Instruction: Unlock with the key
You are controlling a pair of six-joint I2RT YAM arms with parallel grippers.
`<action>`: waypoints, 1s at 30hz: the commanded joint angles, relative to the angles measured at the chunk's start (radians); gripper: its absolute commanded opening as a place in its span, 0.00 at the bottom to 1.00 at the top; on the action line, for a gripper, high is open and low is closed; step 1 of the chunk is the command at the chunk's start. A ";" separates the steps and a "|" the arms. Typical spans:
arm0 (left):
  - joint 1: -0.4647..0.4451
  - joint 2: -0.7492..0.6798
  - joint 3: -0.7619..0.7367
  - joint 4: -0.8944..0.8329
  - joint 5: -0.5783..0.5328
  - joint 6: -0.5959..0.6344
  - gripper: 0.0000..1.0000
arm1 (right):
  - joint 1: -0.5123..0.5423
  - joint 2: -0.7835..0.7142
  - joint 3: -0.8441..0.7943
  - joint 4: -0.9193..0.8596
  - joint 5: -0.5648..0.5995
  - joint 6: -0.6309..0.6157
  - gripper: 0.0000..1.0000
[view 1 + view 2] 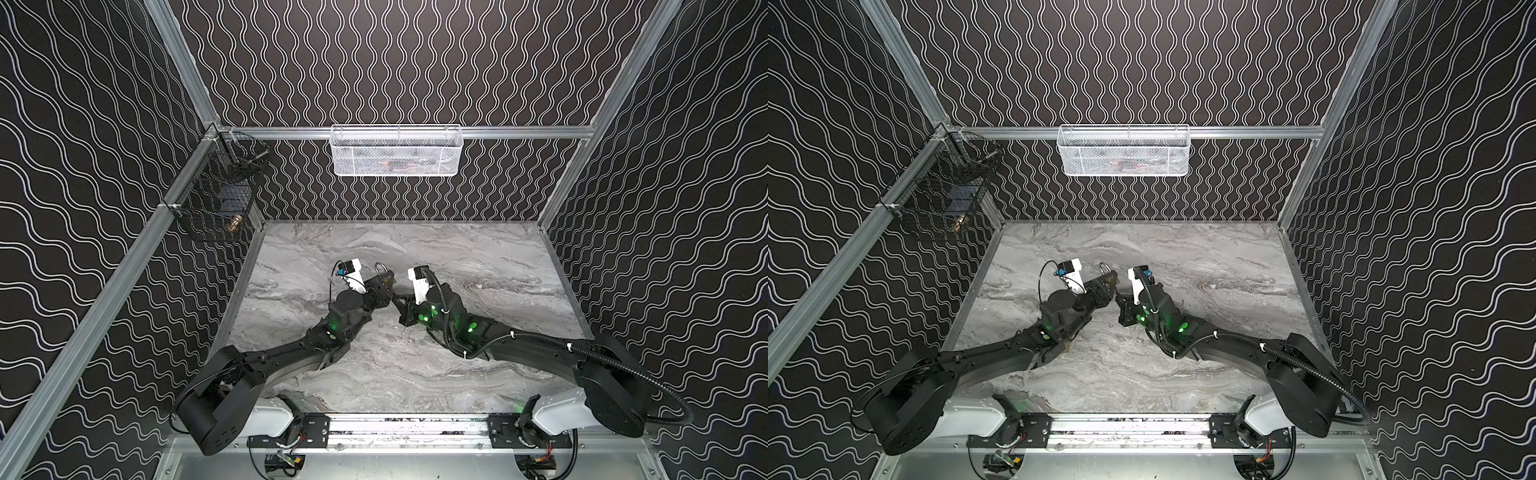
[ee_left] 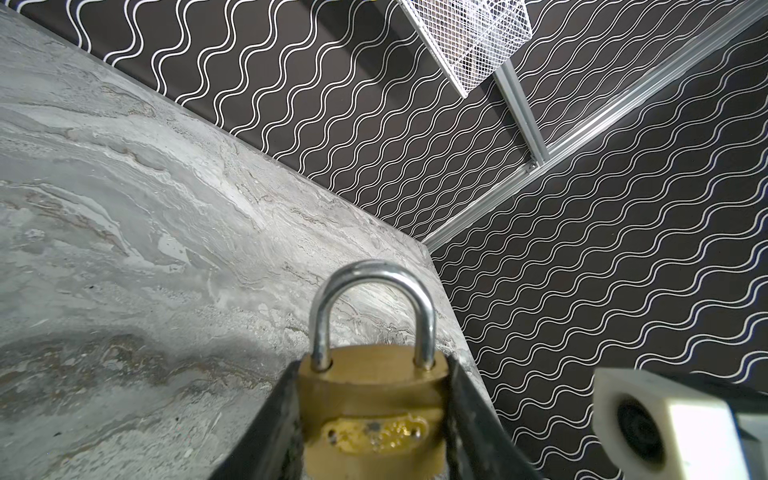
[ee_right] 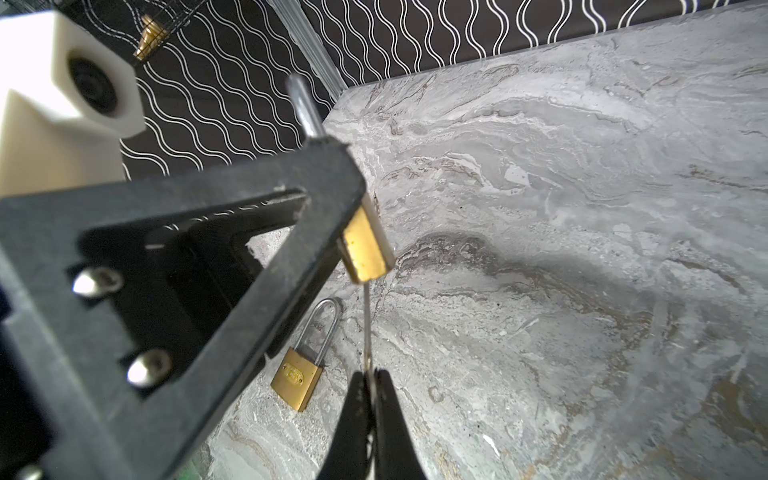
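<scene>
A brass padlock (image 2: 374,399) with a short silver shackle (image 2: 374,274) is clamped by its sides in my left gripper (image 2: 374,365), above the marble table; it shows in both top views (image 1: 384,275) (image 1: 1108,275). My right gripper (image 3: 369,376) is shut on a thin key (image 3: 367,328), seen edge-on. The key's blade runs straight to the underside of the held padlock (image 3: 365,245) and meets it. How deep the key sits I cannot tell. In both top views the right gripper (image 1: 397,300) (image 1: 1120,299) points at the left gripper (image 1: 384,289) from the right, almost touching.
A second brass padlock (image 3: 297,378) with a long shackle lies flat on the table (image 1: 457,257) under the left gripper. A white mesh basket (image 1: 395,151) hangs on the back wall. A black wire basket (image 1: 216,199) holding brass items hangs at the left wall.
</scene>
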 commanded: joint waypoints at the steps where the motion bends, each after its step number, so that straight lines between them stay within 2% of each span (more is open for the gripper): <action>1: -0.001 -0.003 0.000 0.064 0.010 -0.008 0.22 | -0.006 0.002 0.011 0.026 0.005 -0.006 0.00; 12: -0.001 0.006 0.002 0.074 0.019 -0.012 0.22 | -0.020 0.027 0.032 0.036 -0.043 -0.010 0.00; 30: -0.002 0.028 -0.002 0.098 0.003 -0.018 0.22 | -0.018 0.016 0.033 0.034 -0.059 -0.016 0.00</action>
